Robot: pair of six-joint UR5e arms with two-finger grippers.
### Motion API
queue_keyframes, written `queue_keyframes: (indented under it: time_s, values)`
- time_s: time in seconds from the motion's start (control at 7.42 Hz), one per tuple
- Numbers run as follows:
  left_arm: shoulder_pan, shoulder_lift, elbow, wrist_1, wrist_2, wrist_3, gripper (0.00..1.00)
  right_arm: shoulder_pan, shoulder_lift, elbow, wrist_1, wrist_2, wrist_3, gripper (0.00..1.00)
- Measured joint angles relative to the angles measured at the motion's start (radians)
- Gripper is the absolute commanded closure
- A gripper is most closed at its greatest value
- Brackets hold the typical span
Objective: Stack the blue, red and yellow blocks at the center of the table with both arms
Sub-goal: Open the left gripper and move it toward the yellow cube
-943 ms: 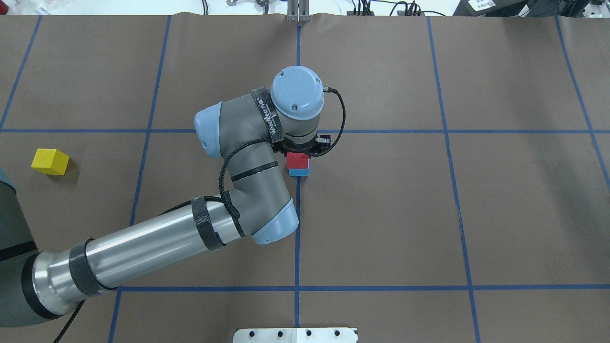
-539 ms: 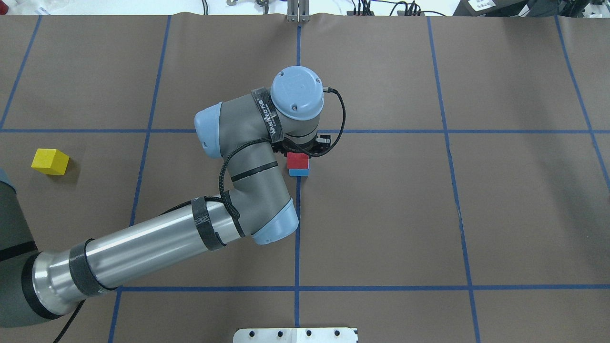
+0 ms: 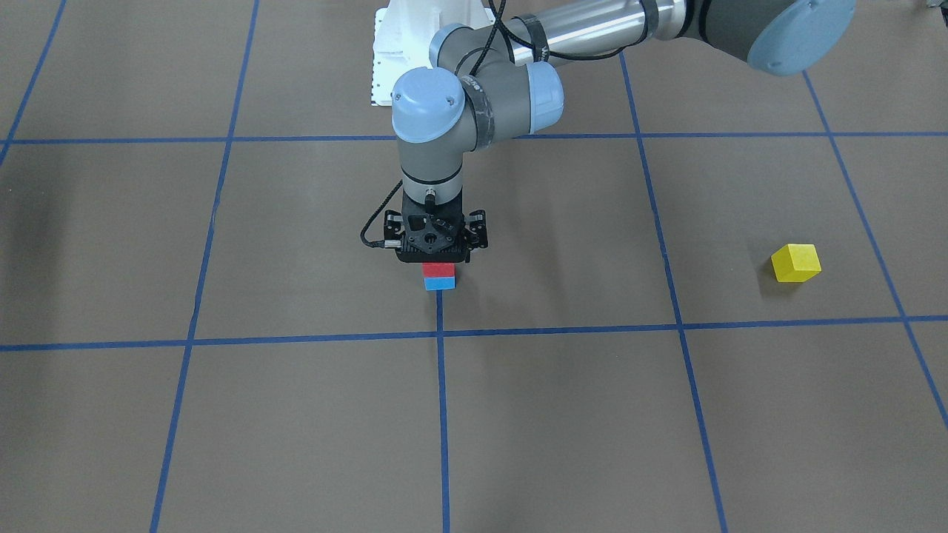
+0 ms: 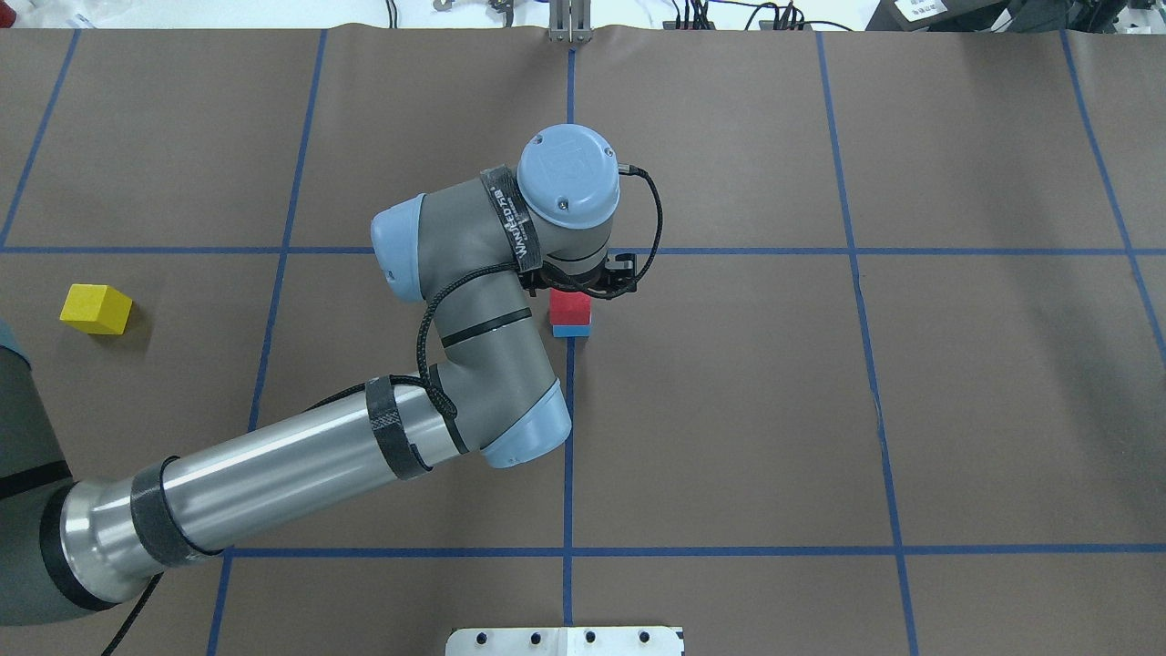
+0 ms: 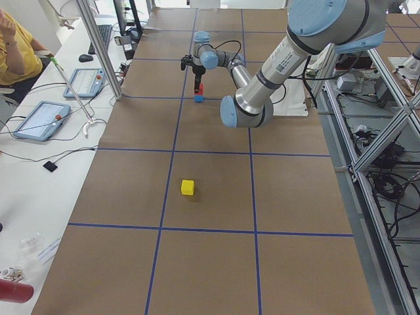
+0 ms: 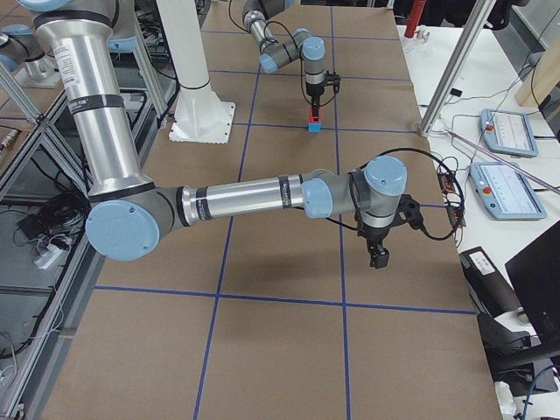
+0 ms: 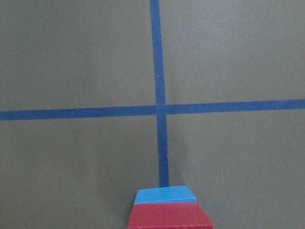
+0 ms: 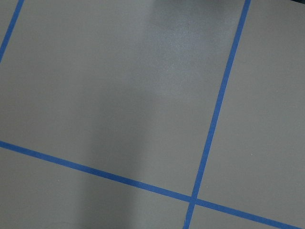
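Red block: sits square on the blue block, making 2 tiers just above the middle of the front-facing frame. The edges line up, so tier 2 reads as set down rather than held above.
Stack spot: on a vertical tape line, just short of a tape crossing that fills the middle of the left wrist frame. My guess is the grid marks the table's centre, which is why the stack is built here.
Left gripper: hangs straight down over the stack, its body covering the red top in the front-facing frame. The fingertips are hidden. The outer links splay wide of the block on both sides, so I judge the fingers apart and not pinching. A vertical pose allows a straight lift that will not nudge tier 2.
Yellow block: sits alone at centre-right of the front-facing frame and centre-left of the overhead frame. It is turned off the grid and well apart from the stack. Tier 3 is not yet done.
Right gripper: seen only in the exterior right frame, right of centre, pointing down over the bare brown table cover and well apart from every block. I cannot tell whether its fingers are apart or together. It probably waits there to keep the centre free.
Risk: the yellow block's skew calls for a wrist turn before gripping.
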Motion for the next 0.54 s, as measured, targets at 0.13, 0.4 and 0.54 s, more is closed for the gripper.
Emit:
queue_keyframes:
  time_s: [0.13, 0.4, 0.54]
  values:
    - [-0.017, 0.015, -0.05, 0.021, -0.019, 0.026, 0.0, 0.0, 0.0, 0.0, 0.0, 0.0, 0.0, 0.0]
    - [-0.117, 0.136, -0.271, 0.138, -0.117, 0.189, 0.0, 0.0, 0.0, 0.0, 0.0, 0.0, 0.0, 0.0]
    - [-0.194, 0.25, -0.403, 0.185, -0.173, 0.32, 0.0, 0.0, 0.0, 0.0, 0.0, 0.0, 0.0, 0.0]
